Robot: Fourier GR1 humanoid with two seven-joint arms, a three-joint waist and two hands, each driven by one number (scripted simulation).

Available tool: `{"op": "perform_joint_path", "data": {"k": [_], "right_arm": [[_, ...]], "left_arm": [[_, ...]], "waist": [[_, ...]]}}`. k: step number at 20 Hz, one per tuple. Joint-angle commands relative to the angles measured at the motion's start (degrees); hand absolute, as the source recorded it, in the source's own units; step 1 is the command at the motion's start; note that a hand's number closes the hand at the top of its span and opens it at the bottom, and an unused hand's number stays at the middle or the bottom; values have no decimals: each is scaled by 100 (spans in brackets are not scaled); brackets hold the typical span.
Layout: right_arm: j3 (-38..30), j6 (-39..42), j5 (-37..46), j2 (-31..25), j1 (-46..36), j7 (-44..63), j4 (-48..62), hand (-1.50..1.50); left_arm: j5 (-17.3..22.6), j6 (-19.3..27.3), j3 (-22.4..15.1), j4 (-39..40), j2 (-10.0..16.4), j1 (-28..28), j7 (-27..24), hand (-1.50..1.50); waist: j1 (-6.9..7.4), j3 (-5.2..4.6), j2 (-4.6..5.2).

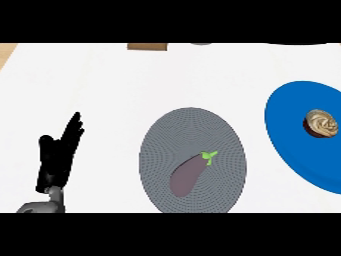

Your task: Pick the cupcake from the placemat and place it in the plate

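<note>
Head view, looking steeply down on the white counter (92,85): only 1 of my hands shows here, my left hand (58,155), coming up from the lower edge at the far left on its grey forearm (44,206). Its fingers are straight and held close together, pointing up and away from me, with the thumb lying alongside; the hand is open, curls round nothing, and holds nothing. It rests over bare counter, apart from everything else, and the nearest thing to it is the grey placemat (188,130), which lies to its right with a strip of white counter between them. That placemat is a flat oval with a fine woven pattern, sitting in the middle of the view, and on its lower half lies 1 purple eggplant (189,172), set on a slant with its green stem toward the upper right (the stem end sits close to the mat's middle). The cupcake (322,123) is not on the mat: it sits on the blue plate (306,160) at the right side of the view, in the plate's upper part, its pale swirled top facing up above a dark base. The plate runs past the right edge, so part of it is cut off, and it lies near the mat without touching it. The cupcake is well apart from my left hand, with the whole mat between them. At the top edge, a small brown object (146,46) shows only in part; I cannot tell what it is.
</note>
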Motion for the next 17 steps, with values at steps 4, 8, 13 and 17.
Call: {"op": "perform_joint_path", "data": {"k": [4,8,13,17], "right_arm": [[-161,106,-149,-149,202,-487,263,-150],[-334,-349,-243,-221,111,-217,466,-150],[-326,-295,-233,-349,188,-282,473,-150],[-270,-471,-164,-407,187,-167,465,-150]], "left_arm": [[-203,207,-151,214,-229,-75,-190,0],[-143,164,-124,-117,-156,-170,213,0],[-58,-4,-87,22,-83,-207,180,0],[-167,38,-249,-426,-120,247,129,0]], "waist": [[-11,3,5],[69,19,36],[54,17,34],[85,16,21]]}}
